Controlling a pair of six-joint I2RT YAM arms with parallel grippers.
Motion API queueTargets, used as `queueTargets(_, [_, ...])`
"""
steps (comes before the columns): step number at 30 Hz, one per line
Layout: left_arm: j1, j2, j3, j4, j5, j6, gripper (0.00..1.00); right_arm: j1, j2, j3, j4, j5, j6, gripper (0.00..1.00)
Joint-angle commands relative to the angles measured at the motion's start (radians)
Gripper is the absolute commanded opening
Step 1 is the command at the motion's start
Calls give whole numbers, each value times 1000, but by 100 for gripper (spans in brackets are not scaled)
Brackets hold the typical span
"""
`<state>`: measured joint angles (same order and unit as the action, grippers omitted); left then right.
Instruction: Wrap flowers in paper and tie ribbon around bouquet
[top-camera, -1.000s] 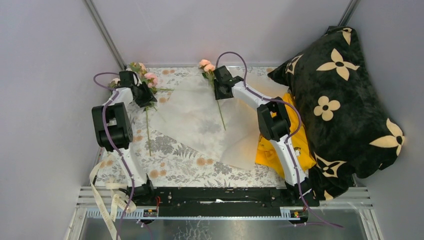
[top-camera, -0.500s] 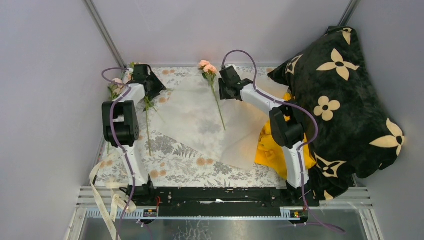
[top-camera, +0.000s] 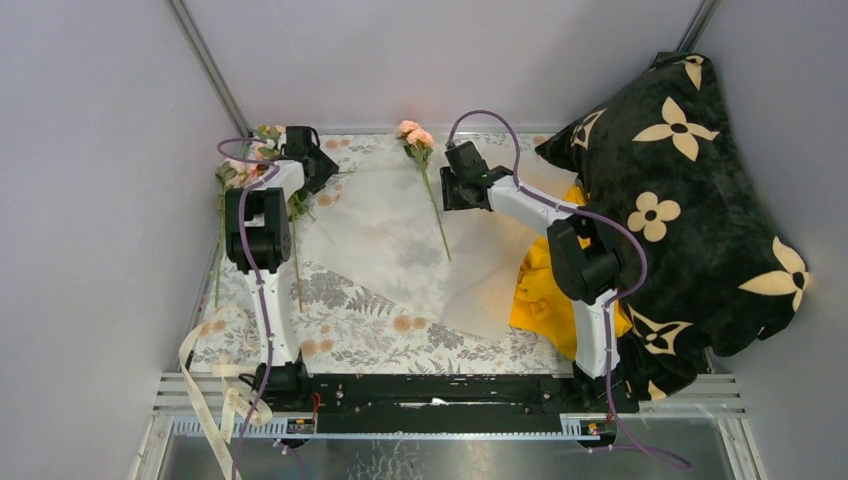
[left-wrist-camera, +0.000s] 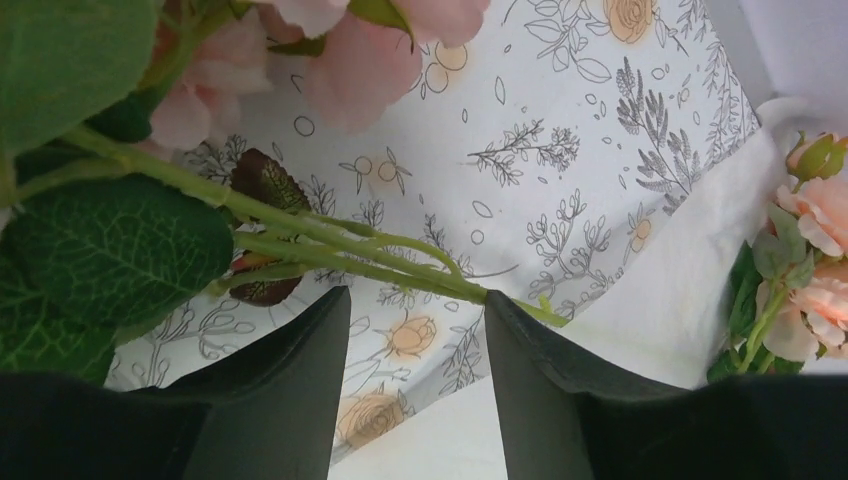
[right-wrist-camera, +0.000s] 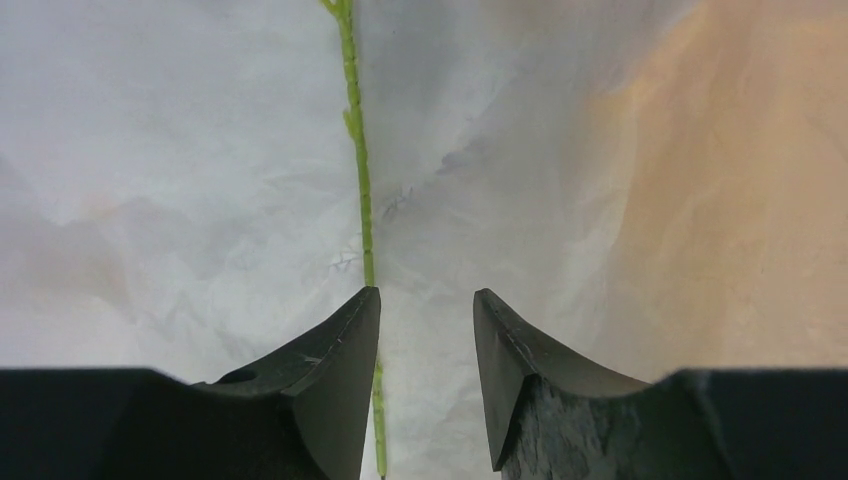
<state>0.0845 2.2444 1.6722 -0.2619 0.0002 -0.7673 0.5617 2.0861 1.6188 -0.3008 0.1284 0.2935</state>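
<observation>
"What's just changed over there?"

"The right hand (right-wrist-camera: 425, 295) has come off the lone flower (top-camera: 412, 132). A second ago it sat right on the stem, up near the blooms. Now it hangs just beside the stem, toward 3 o'clock, fingers about half apart with nothing between them."

"So that flower's been laid down?"

"Looks so. It lies on the paper (top-camera: 385, 235), blooms at 12 o'clock, with the stem running back toward 5 o'clock, near the middle of the sheet."

"And the left side?"

"The left hand (left-wrist-camera: 415, 300) has swung in from 10 o'clock to the paper's edge at about 11. Its fingers stand parted too. The stems of the bunch (left-wrist-camera: 110, 250) cross just past its tips, and one seems to brush a tip. In the gap itself I see only the printed cloth on the counter (top-camera: 350, 320)."

"Holding or not?"

"Not gripping, I'd say. Whether it's letting go or lining up, I can't tell."

"Where does that leave the job?"

"Early, by my reckoning. One flower is on the sheet and the rest are off it at 10 o'clock. The paper is flat and unfolded. The ribbon (top-camera: 203, 405) dangles untouched off the counter's corner at 7 o'clock."
</observation>
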Motion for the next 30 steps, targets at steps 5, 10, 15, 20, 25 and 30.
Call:
queueTargets(5, [11, 101, 67, -9, -5, -80, 51, -3, -148, -75, 60, -64, 34, 47])
queueTargets(10, [45, 113, 77, 15, 36, -84, 16, -3, -195, -104, 80, -97, 54, 47])
queueTargets(15, [109, 107, 86, 20, 74, -78, 0, -3, -219, -127, 89, -102, 62, 47])
queueTargets(20, [163, 29, 23, 23, 156, -50, 0, -4, -232, -137, 85, -108, 66, 47])
queueTargets(25, [192, -45, -46, 105, 252, -9, 0, -3, -241, -142, 83, -112, 67, 47])
queueTargets(30, [137, -123, -97, 200, 342, -2, 13, 4, -239, -140, 76, -113, 69, 47])
